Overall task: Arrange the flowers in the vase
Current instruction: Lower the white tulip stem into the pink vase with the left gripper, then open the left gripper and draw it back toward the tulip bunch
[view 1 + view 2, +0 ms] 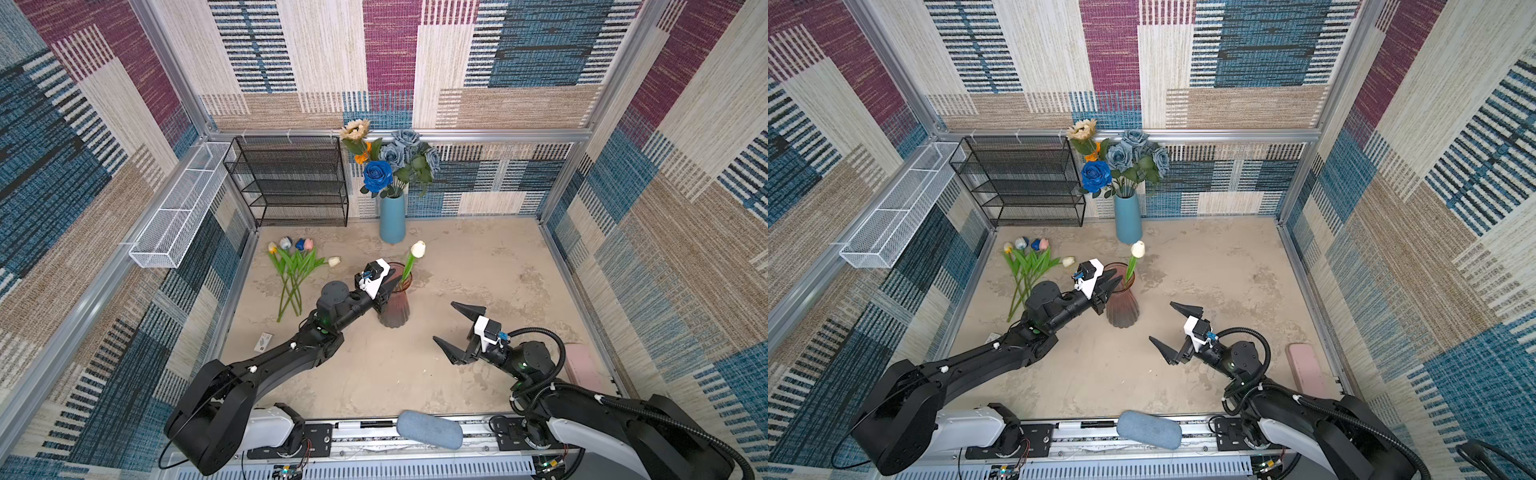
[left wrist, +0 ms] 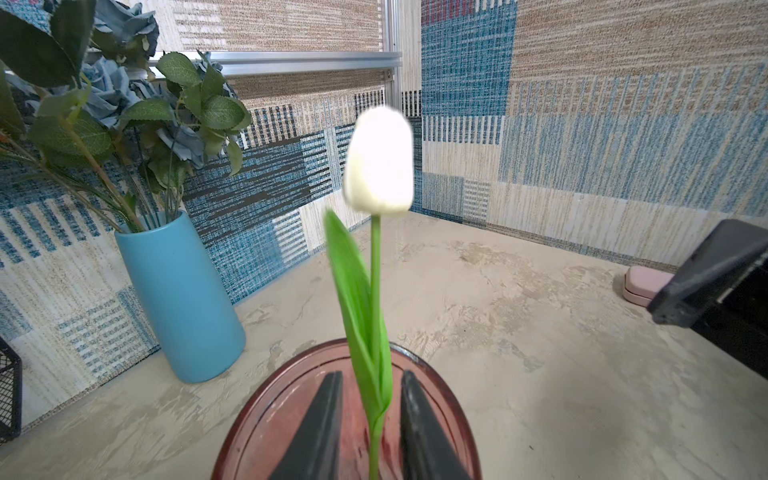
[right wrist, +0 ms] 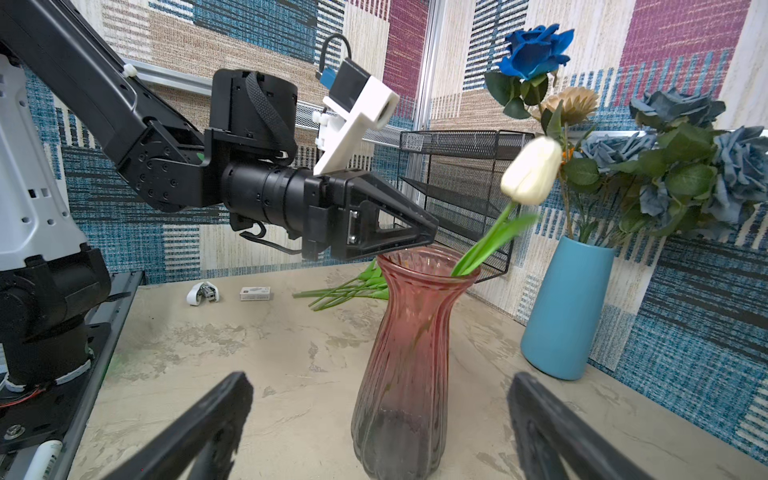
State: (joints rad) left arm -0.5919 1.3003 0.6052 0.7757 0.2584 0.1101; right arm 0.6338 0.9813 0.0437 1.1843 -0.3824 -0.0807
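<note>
Mottled beige tabletop (image 1: 478, 266) under me, patchwork fabric walls all round. The pink glass vase (image 1: 395, 309) stands near the middle of it, and the white tulip (image 2: 379, 160) is already in it, stem down the neck, head leaning out over the far rim.

My left gripper (image 2: 372, 376) sits just over the vase's mouth. Its jaws stand a little apart, one on each side of the stem, with a sliver of daylight on both sides, so I judge I am not pinching it. My right gripper (image 1: 444, 321) waits near the vase on its right side, jaws spread wide and empty.

The other tulips (image 1: 295, 266) lie in a loose bunch on the table, well to the left of the vase. A blue vase (image 1: 392, 220) with the roses (image 1: 405, 153) stands behind it.

These tulips look light, with thin, probably bendy stems, soft leaves and a head heavy enough to tip the stalk sideways. I would take each by the bare stem below the leaves, never by the bloom. The vase is glass, narrow-necked and likely easy to knock, so stems should go in from above without nudging the rim.
</note>
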